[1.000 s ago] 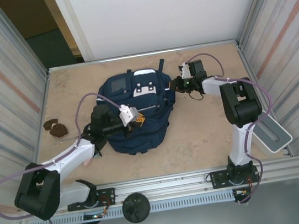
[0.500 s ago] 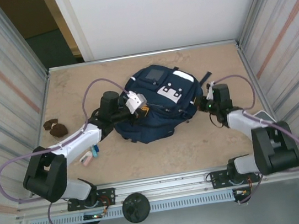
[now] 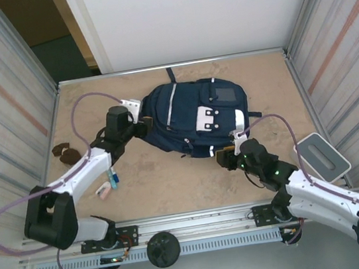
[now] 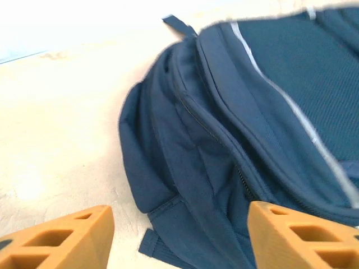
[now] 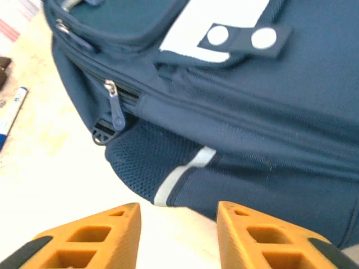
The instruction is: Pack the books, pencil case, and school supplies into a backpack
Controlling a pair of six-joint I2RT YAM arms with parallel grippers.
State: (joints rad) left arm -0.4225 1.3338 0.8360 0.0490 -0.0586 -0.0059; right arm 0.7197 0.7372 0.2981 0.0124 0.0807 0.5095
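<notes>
Left fingers [image 4: 56, 235] and right fingers [image 5: 90, 241] both hang open, empty, by the backpack [image 3: 197, 115] (zipper [image 5: 115, 106] looks shut); left arm [image 3: 81, 175] could sweep those pens [image 3: 113, 178] off the counter [image 3: 174, 189].

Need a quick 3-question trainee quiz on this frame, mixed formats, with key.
1. True or false: the left tool is clamped on the backpack.
2. Where does the blue-and-white pen lie? A) on the table beside the left arm; B) on top of the backpack; C) between the right tool's fingers.
3. Which tool sits at the backpack's near edge?
Key: 1 false, its fingers stand apart with nothing between; 2 A; 3 the right tool.
</notes>
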